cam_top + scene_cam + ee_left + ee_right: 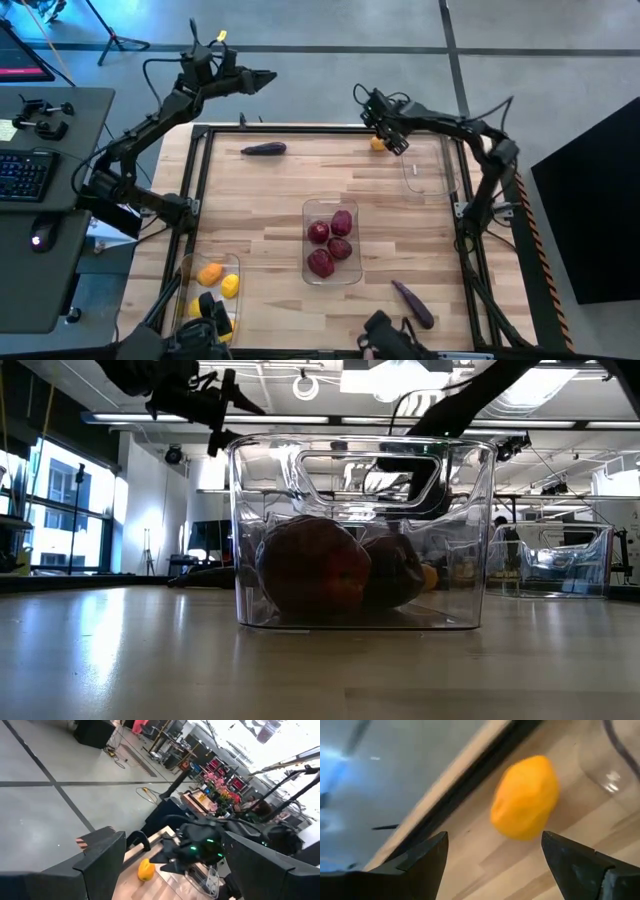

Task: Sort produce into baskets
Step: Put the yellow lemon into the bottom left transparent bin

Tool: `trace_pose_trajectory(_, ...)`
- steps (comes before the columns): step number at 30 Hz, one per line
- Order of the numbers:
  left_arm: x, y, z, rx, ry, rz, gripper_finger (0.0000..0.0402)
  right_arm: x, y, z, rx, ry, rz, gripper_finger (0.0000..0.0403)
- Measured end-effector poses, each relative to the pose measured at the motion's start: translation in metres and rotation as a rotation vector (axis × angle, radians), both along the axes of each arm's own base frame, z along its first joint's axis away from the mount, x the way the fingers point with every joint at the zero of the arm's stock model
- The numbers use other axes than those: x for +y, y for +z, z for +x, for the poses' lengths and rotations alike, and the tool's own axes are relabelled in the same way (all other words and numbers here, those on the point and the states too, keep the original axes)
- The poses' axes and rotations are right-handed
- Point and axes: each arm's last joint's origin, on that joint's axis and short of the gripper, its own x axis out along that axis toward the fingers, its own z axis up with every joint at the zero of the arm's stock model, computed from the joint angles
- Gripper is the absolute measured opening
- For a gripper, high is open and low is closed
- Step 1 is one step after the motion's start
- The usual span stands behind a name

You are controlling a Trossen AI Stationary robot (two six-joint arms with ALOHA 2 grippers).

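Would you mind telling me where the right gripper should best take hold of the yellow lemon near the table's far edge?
Across its rounded middle, from above. The yellow lemon lies on its side on the bare wood, apart from the empty clear bin and the table's black rim. The right gripper hangs over it, open, one of its fingers to either side; lowering and closing across the belly seems safest.

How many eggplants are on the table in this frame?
2. One eggplant lies near the far edge of the table, closer to the left arm. The other eggplant lies at the near edge on the right arm's side. Neither is in a bin.
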Motion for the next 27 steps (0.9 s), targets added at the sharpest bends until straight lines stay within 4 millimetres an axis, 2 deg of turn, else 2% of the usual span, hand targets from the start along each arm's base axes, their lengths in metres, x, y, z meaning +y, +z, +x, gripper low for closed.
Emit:
trace_pose_trajectory(3, 0.000, 0.000, 0.000, -0.001, -0.006, 0.002, 0.0315, -0.011, -0.006, 0.005, 0.029, -0.023, 0.068, 0.0310)
trace_pose_trajectory(9, 0.000, 0.000, 0.000, -0.001, -0.010, 0.002, 0.0315, -0.025, -0.009, 0.016, 0.036, -0.042, 0.076, 0.0310)
trace_pose_trajectory(16, -0.001, 0.000, 0.000, 0.007, -0.033, 0.025, 0.0315, -0.018, -0.016, 0.003, 0.132, -0.142, 0.180, 0.0310)
trace_pose_trajectory(22, -0.001, 0.000, 0.000, 0.014, -0.035, 0.040, 0.0315, -0.027, -0.018, 0.002, 0.105, -0.151, 0.149, 0.0310)
trace_pose_trajectory(27, -0.001, 0.000, 0.000, 0.009, -0.043, 0.031, 0.0315, -0.032, -0.031, -0.001, 0.118, -0.162, 0.208, 0.0310)
